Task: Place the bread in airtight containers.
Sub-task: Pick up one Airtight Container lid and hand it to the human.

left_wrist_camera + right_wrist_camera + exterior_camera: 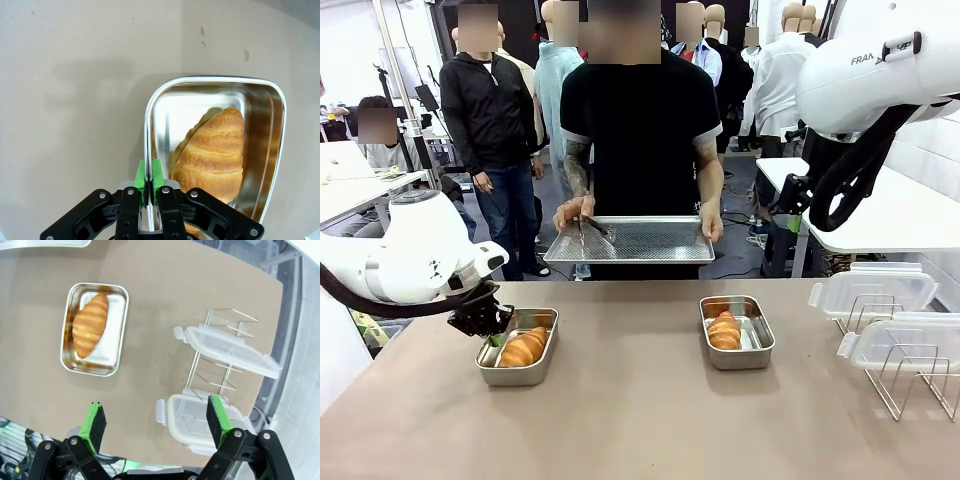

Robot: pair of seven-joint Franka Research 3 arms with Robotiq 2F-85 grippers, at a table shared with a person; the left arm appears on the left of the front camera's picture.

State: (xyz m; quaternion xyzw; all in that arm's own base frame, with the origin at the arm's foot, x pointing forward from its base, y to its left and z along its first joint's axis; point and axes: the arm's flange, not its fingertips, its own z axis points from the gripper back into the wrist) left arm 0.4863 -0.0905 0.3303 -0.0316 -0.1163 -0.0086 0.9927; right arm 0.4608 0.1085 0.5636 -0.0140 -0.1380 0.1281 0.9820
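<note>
While the left gripper (150, 175) clamps its jaws on the rim of a rounded stainless-steel tub (148, 115) holding a golden-brown ridged croissant (212, 155) lengthwise, the right gripper (156, 417), jaws wide apart, hangs high up, to the left of the clear plastic clip-on lids (192, 422).

Croissant (90, 325) inside steel tub (90, 370) on brown table (165, 300), clear lids (227, 347) nearby.

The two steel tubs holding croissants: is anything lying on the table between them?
No. In the front view, the table between the left tub and the right tub is bare brown surface.
</note>
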